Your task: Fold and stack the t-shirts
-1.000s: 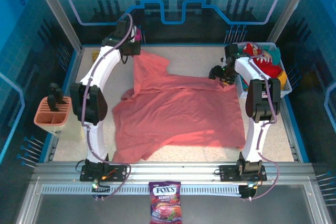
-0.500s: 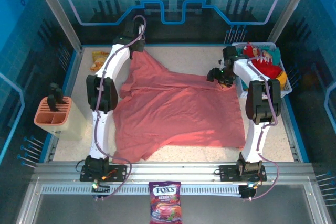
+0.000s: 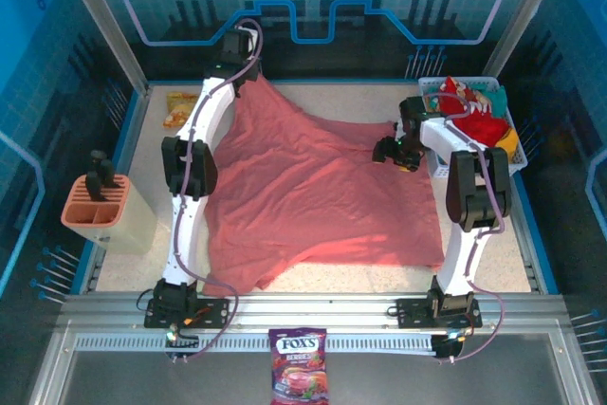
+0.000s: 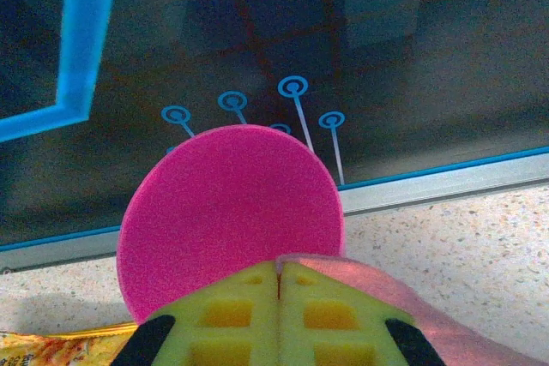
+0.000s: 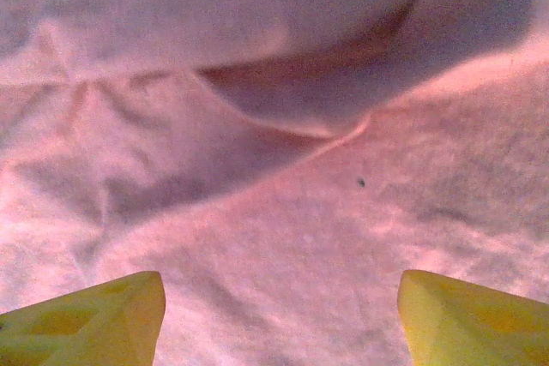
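Note:
A large salmon-pink t-shirt [image 3: 322, 196] lies spread over the middle of the table. Its far left corner is drawn out to a point at the back edge. There my left gripper [image 3: 248, 69] is shut on that corner; in the left wrist view its yellow fingers [image 4: 279, 265] meet with a pink cloth edge [image 4: 386, 285] pinched between them. My right gripper [image 3: 385, 152] hovers over the shirt's upper right edge. Its fingertips [image 5: 279, 285] stand wide apart above wrinkled pink cloth [image 5: 283, 203], holding nothing. A bright red t-shirt [image 3: 482, 126] sits in the basket at right.
A white basket [image 3: 433, 163] of clothes stands at the right edge. A magenta goblet [image 4: 227, 207] is just behind my left fingers, by the back wall. An orange-yellow snack packet [image 3: 178, 107] lies back left. A peach tool holder [image 3: 95, 212] stands left; a candy bag [image 3: 298, 360] lies in front.
My left arm has stretched toward the back edge, dragging the shirt's corner back into a point. My right gripper has shifted slightly nearer, over the shirt.

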`<state>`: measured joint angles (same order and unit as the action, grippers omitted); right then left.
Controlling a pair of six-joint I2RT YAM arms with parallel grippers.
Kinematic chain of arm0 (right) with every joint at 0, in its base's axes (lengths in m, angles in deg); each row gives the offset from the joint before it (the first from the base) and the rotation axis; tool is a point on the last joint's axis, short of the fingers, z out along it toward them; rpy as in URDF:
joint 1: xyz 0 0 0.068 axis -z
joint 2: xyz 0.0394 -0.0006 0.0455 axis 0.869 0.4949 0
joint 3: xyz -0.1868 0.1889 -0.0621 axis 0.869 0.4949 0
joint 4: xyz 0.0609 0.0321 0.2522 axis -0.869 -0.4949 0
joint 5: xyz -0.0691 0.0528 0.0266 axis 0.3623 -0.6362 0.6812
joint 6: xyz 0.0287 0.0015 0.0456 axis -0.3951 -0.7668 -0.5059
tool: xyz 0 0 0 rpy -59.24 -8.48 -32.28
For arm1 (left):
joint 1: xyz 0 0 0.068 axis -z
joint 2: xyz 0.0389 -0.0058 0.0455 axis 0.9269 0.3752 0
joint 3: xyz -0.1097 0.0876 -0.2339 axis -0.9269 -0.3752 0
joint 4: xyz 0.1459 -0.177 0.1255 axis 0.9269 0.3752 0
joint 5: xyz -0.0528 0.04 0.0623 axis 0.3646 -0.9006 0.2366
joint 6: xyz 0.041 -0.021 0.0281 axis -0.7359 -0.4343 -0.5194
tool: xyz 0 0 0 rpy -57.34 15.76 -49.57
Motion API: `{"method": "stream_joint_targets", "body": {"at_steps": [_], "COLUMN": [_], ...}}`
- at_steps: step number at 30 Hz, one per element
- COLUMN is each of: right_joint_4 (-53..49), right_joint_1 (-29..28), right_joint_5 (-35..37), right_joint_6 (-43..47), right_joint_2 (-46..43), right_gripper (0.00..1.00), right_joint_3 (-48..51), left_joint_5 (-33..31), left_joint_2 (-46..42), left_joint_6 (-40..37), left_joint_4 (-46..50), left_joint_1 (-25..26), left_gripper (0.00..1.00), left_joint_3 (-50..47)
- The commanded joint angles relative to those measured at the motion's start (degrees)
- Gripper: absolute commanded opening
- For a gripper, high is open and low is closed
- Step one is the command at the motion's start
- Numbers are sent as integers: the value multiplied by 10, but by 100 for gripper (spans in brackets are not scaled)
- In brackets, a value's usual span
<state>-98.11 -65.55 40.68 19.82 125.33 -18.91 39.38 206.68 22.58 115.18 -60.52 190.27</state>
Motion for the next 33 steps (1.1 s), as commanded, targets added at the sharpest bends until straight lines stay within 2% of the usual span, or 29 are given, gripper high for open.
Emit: {"method": "stream_joint_targets", "body": {"at_steps": [1,5,6,7,8,9,10,11,13,14,17,22,26,30,33], "right_joint_4": [10,23,26,26,24,21,21,21,25,25,14,-14,-21,-16,-10], "right_joint_1": [-7,-10,-13,-16,-17,-19,-20,-21,-22,-22,-23,-21,-17,-16,-16], "right_joint_5": [-5,-17,-17,-14,-11,-10,-10,-9,-11,-12,-7,24,15,2,-8], "right_joint_6": [-7,-14,-16,-15,-15,-17,-20,-24,-30,-32,-41,-44,-36,-39,-43], "right_joint_2": [-38,-69,-78,-90,-98,-110,-123,-137,-171,-187,-237,-317,-351,-350,-342], "right_gripper": [73,74,74,74,74,74,77,82,89,89,100,100,100,100,100], "right_joint_3": [22,58,69,79,87,98,110,123,153,165,194,226,239,240,236], "left_joint_5": [-28,-21,-22,-20,-18,-17,-16,-15,-14,-12,5,12,4,16,15], "left_joint_2": [19,27,31,32,31,29,24,19,-2,-16,-75,-152,-194,-188,-140], "left_joint_6": [-8,1,1,0,1,4,9,13,30,43,86,138,129,105,101], "left_joint_4": [-25,-29,-24,-20,-17,-9,-1,7,26,35,63,121,95,58,102], "left_joint_1": [-9,-15,-15,-15,-15,-15,-14,-14,-14,-13,-11,-11,-13,-13,-14], "left_gripper": [0,2,4,11,20,37,59,75,90,93,99,99,99,99,99], "left_joint_3": [21,32,40,42,41,41,40,36,23,14,-40,-113,-177,-182,-110]}}
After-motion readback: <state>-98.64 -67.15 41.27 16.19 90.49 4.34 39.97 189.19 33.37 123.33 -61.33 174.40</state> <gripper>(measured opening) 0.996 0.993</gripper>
